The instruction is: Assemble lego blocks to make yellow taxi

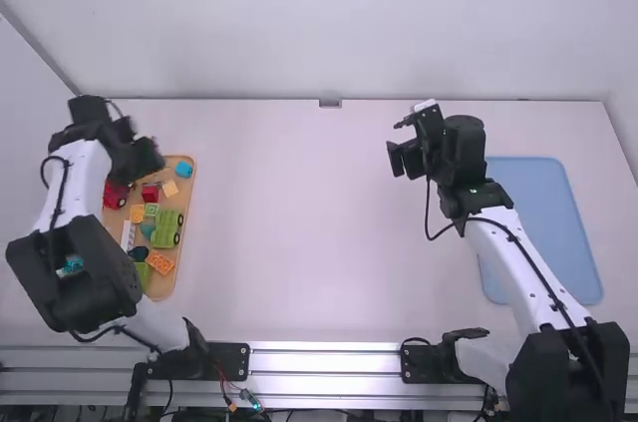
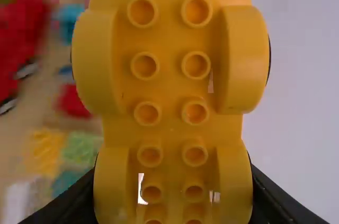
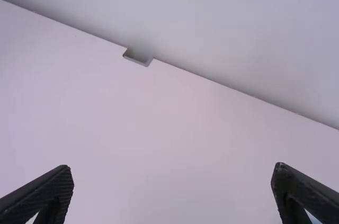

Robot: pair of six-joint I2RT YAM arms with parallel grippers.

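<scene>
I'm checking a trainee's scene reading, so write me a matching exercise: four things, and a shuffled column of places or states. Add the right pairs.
1. Yellow wheeled block
2. Blue tray
3. Green wheeled block
4. Right end effector

A. On the wooden tray
B. Open, with nothing between its fingers
C. Held by the left end effector
D. Partly hidden behind the right arm

Right pairs: 1-C, 2-D, 3-A, 4-B
</scene>
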